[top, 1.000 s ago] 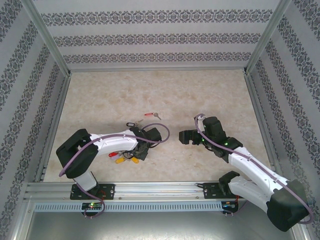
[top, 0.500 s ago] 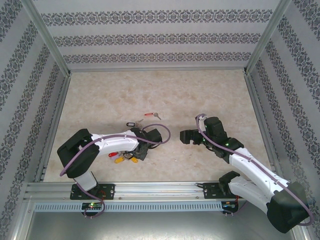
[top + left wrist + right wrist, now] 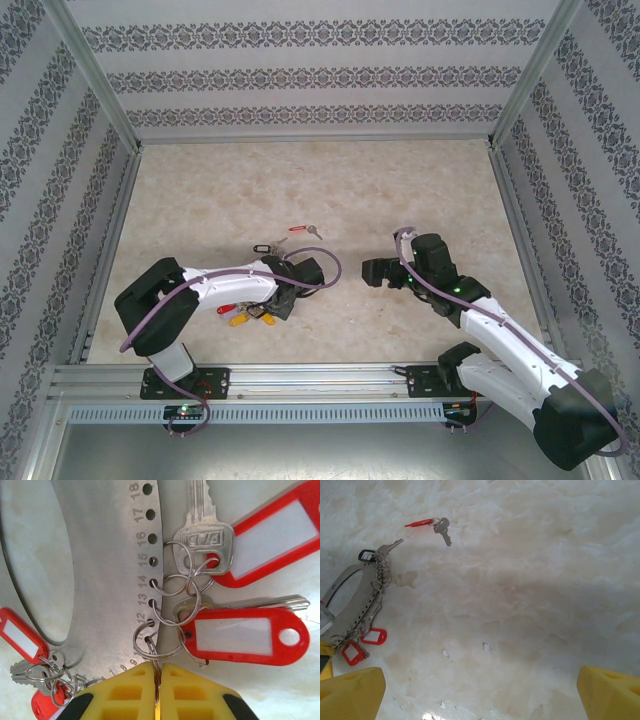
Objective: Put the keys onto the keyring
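The keyring [image 3: 115,580] is a flat grey metal loop with numbered holes, strung with small wire rings. Red-tagged keys [image 3: 240,635] hang from those rings, and more show in the top view with red and yellow tags [image 3: 240,314]. My left gripper [image 3: 158,666] is shut on one small wire ring [image 3: 150,647] that passes through a hole in the loop. A loose red-tagged key [image 3: 303,229] [image 3: 432,525] lies on the table beyond the keyring [image 3: 350,600]. My right gripper [image 3: 372,272] [image 3: 482,692] hovers open to the right, holding nothing.
A dark-tagged key [image 3: 262,247] [image 3: 367,555] sits at the keyring's far end. The pale marbled table [image 3: 400,180] is walled by metal posts and patterned panels. A rail [image 3: 300,378] runs along the near edge.
My right gripper has drifted slightly to the right. The left arm stays in place over the keyring.
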